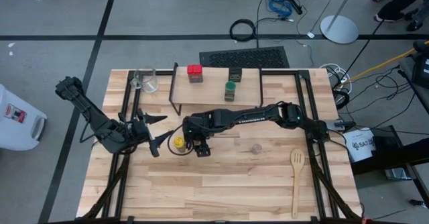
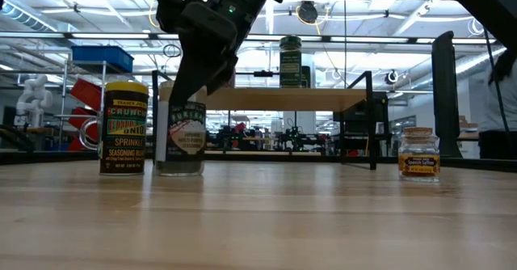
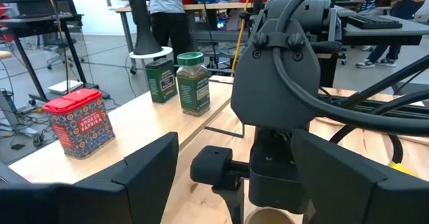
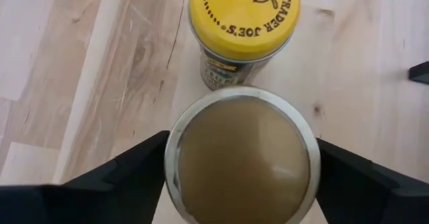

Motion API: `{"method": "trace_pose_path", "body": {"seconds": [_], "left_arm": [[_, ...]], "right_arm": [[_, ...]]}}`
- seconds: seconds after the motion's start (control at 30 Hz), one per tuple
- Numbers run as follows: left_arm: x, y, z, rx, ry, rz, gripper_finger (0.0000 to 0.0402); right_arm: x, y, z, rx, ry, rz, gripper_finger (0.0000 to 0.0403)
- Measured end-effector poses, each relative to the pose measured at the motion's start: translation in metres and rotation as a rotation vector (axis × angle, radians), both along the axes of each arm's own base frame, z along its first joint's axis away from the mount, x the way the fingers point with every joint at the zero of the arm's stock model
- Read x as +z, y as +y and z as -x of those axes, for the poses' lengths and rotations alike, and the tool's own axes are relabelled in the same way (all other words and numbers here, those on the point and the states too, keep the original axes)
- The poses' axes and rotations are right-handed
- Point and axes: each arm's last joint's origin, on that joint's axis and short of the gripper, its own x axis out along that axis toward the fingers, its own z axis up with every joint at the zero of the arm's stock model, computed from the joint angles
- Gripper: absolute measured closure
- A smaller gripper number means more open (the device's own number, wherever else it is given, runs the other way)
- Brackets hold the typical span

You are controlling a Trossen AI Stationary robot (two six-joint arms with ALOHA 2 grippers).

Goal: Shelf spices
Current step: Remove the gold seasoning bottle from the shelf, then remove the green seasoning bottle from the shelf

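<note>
The tan jar (image 4: 242, 158) stands on the table (image 1: 221, 184) in front of the shelf (image 1: 214, 84), just beside the yellow jar (image 1: 178, 142), and the right gripper (image 1: 201, 145) is down over it from above. Its fingers (image 4: 114, 174) flank the lid on both sides, apart, not pressing from what the wrist view gives. Whether they are opening or closing, I cannot tell.

If this is the pick, the thing to get right is centring: fingers square either side of the round body, low enough to bite the jar and not only the lid, then a straight lift so the yellow jar is not knocked.

On the shelf already: the red tin (image 1: 194, 73), the dark tin (image 1: 234, 74) and the green-lidded jar (image 1: 230, 90). The tiny jar (image 1: 256, 147) sits alone on the table, well apart to the right.

The left gripper (image 1: 149, 131) waits near the yellow jar, fingers spread, holding nothing.

Writing: the yellow lid reads "TRADER JOE'S"; the yellow jar's label shows "CRUNCHY", "ONION", "SPRINKLE" and "SEASONING". The red tin says "SMOKED PAPRIKA". The tan jar's label is too blurred to read.
</note>
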Motion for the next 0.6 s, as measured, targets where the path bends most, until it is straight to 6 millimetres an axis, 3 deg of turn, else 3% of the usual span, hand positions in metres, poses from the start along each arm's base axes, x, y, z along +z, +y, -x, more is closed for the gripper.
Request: {"method": "trace_pose_path", "body": {"seconds": [0.13,0.33,0.6], "left_arm": [[0.0,0.0,0.0,0.0,0.002,-0.002,0.0102],[-0.001,0.0,0.0,0.0,0.007,-0.006,0.0102],[-0.001,0.0,0.0,0.0,0.008,-0.007,0.0102]], "right_arm": [[0.005,0.0,0.002,0.0,-0.01,0.0,0.0087],[0.034,0.002,0.011,-0.009,-0.059,-0.005,0.0087],[0.103,0.012,0.051,-0.025,-0.119,0.036,0.0087]]}}
